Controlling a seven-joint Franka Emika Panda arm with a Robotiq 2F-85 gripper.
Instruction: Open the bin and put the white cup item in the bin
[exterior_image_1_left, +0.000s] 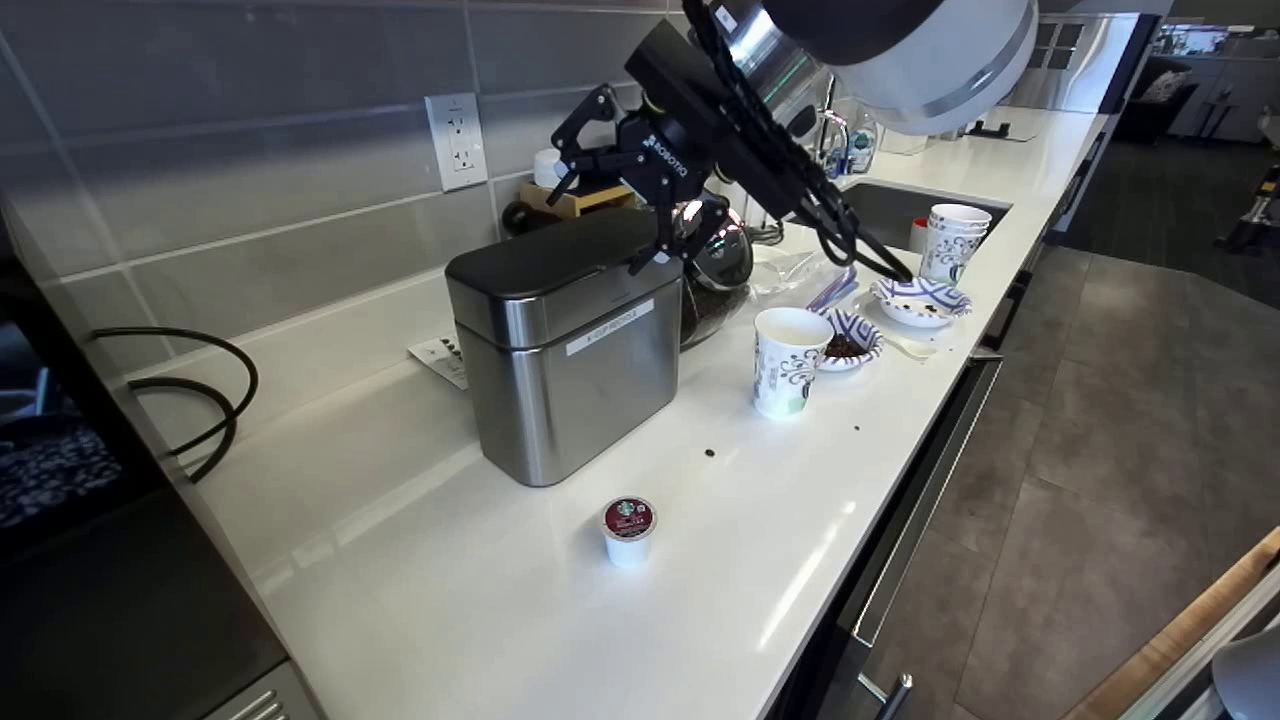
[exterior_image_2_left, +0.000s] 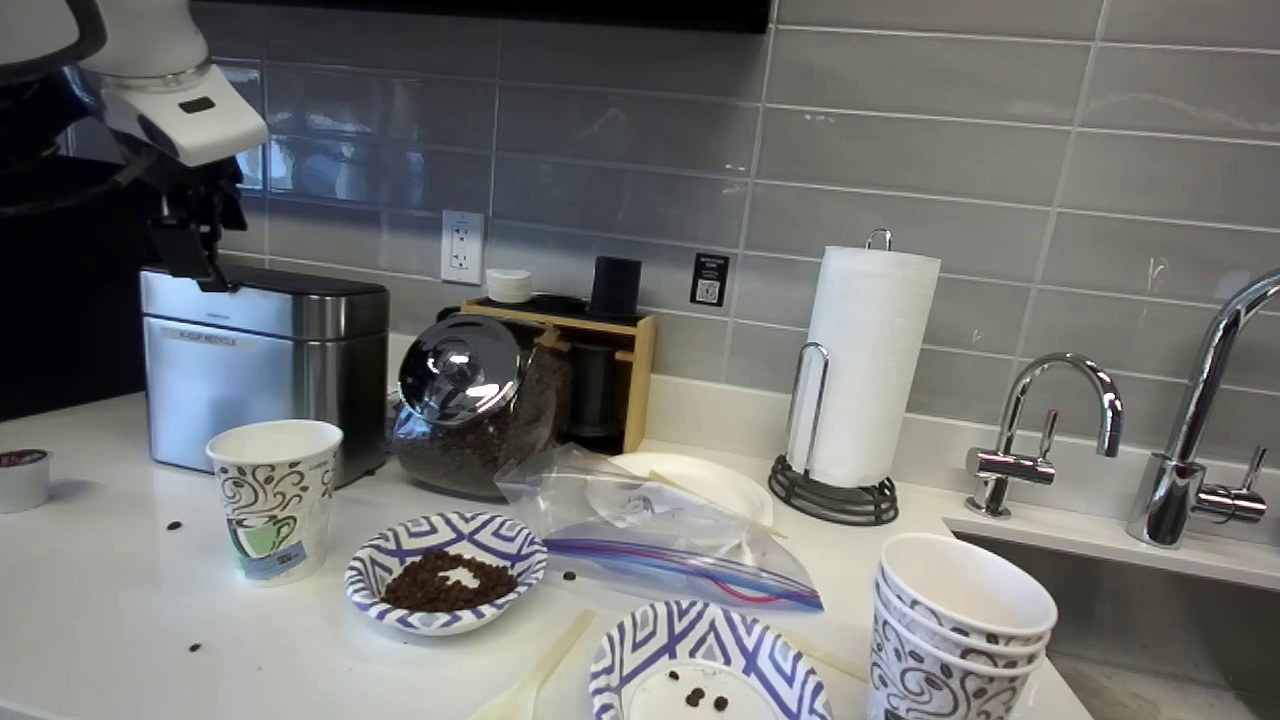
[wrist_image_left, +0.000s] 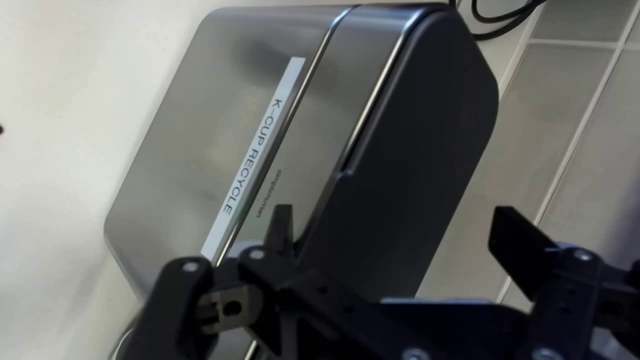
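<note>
The brushed-steel bin (exterior_image_1_left: 578, 390) stands on the counter with its dark flat lid (exterior_image_1_left: 560, 250) shut; it also shows in an exterior view (exterior_image_2_left: 225, 375) and fills much of the wrist view (wrist_image_left: 210, 150). The white cup item (exterior_image_1_left: 629, 535), a small pod with a dark red top, stands upright on the counter in front of the bin; it also shows at an exterior view's left edge (exterior_image_2_left: 22, 482). My gripper (exterior_image_1_left: 602, 225) is open and empty at the lid. In the wrist view, one finger of the gripper (wrist_image_left: 392, 225) overlaps the lid's front edge; contact cannot be told.
A paper cup (exterior_image_1_left: 785, 375) and a patterned bowl of coffee beans (exterior_image_2_left: 450, 580) stand beside the bin. A glass jar (exterior_image_2_left: 470, 430) and a wooden rack (exterior_image_2_left: 640, 390) are behind. The tiled wall (exterior_image_1_left: 300, 190) runs close behind the bin. A dark appliance (exterior_image_1_left: 110, 540) stands at one side.
</note>
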